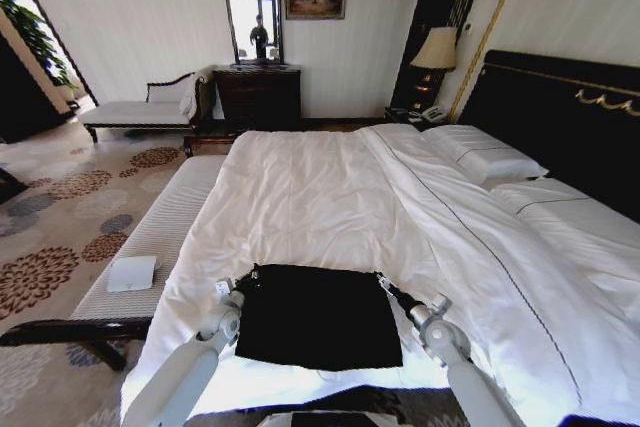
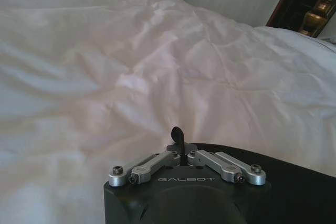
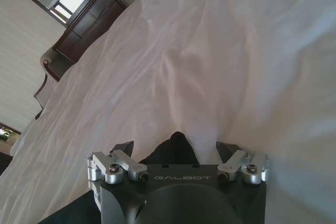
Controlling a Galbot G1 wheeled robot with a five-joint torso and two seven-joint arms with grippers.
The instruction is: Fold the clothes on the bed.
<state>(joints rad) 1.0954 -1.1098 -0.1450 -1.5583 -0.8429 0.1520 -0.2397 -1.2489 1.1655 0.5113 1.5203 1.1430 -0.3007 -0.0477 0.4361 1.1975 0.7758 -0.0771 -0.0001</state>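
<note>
1. From the head camera I see the T-shirt (image 1: 318,315) lying as a dark rectangle on the near end of the bed (image 1: 330,197), with my left pincer (image 1: 243,278) at its far left corner and my right pincer (image 1: 384,280) at its far right corner.
2. My left wrist camera shows what the head view can't: the left pincer (image 2: 177,136) pinched together, black fabric just beside it; I can't tell whether it grips the fabric.
3. My right wrist camera shows the right pincer (image 3: 177,148) spread wide, a peak of the T-shirt (image 3: 176,148) rising between its fingertips.
4. "GALBOT" reads on both wrist housings.
5. Left of the bed, a small white cloth (image 1: 131,273) lies on the bench (image 1: 150,237).
</note>
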